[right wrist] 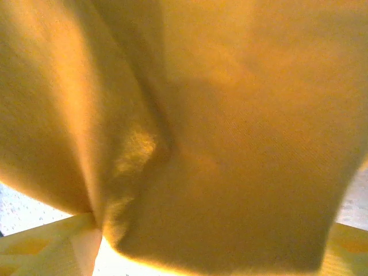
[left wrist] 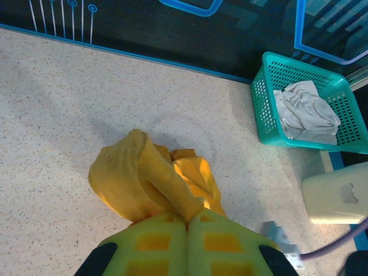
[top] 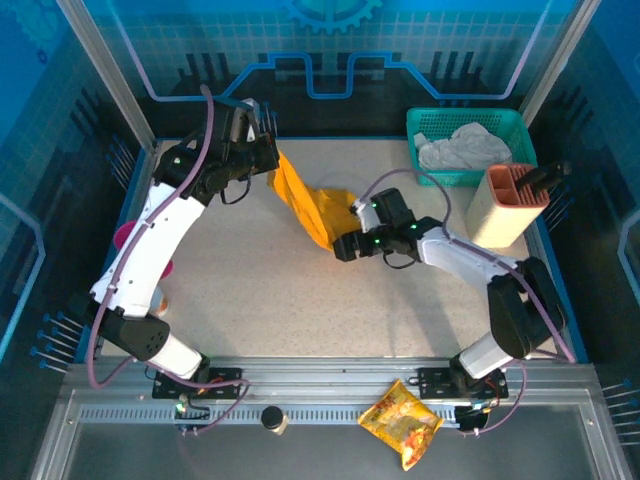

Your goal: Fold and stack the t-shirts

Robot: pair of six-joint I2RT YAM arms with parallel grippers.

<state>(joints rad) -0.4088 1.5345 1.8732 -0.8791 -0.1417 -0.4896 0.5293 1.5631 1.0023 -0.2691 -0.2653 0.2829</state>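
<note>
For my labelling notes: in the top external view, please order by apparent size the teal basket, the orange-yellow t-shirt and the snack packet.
1. teal basket
2. orange-yellow t-shirt, bunched between both grippers, so part is hidden
3. snack packet

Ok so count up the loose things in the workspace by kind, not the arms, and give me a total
Orange-yellow t-shirt: 1
Teal basket with grey-white cloth inside: 1 basket, 1 cloth
Beige holder: 1
Snack packet: 1
Pink cup: 1
Can: 1
Small dark pot: 1
Total: 8

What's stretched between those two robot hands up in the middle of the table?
In the top view, an orange-yellow cloth t-shirt hangs between the left gripper and the right gripper, the left fingers pinching it and the right ones closing on it.
</note>
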